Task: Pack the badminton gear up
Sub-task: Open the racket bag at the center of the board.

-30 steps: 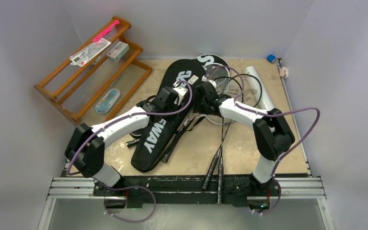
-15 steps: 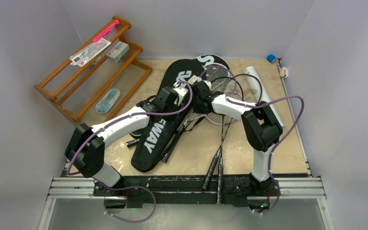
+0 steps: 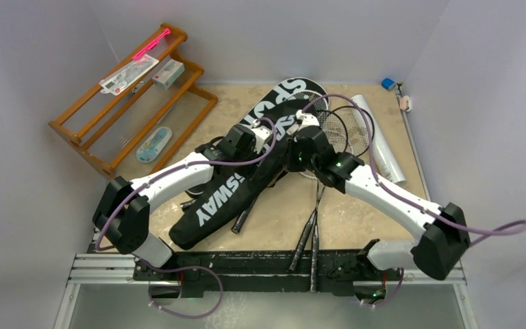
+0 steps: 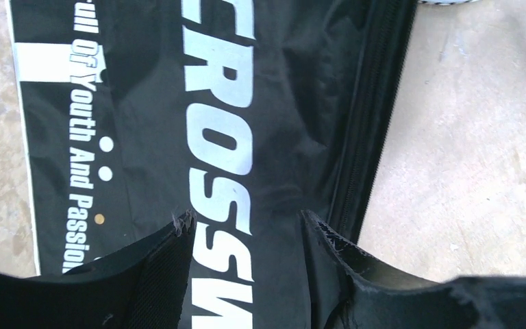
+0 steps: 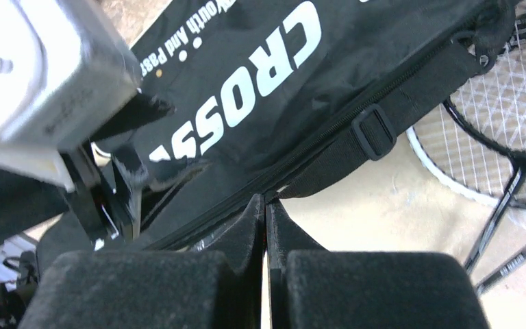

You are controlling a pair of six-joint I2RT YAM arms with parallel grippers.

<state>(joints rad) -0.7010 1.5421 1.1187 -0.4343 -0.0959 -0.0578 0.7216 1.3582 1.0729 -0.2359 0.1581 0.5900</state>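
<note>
The left gripper [image 4: 246,221] has its jaws about half spread and grips nothing. Its frayed black pads stand over the CROSSWAY cover [image 4: 219,137], a black woven cloth with big white letters and a zip along one edge. The right gripper [image 5: 266,202] has its jaws pressed together, with the tips at this zip edge beside the flat webbing strap [image 5: 414,92]. I cannot tell if cloth is pinched. The cover lies slanted in the middle of the table [image 3: 277,219]. The thin strung rackets [image 3: 335,127] and the smooth white tube [image 3: 378,140] are to its right.
</note>
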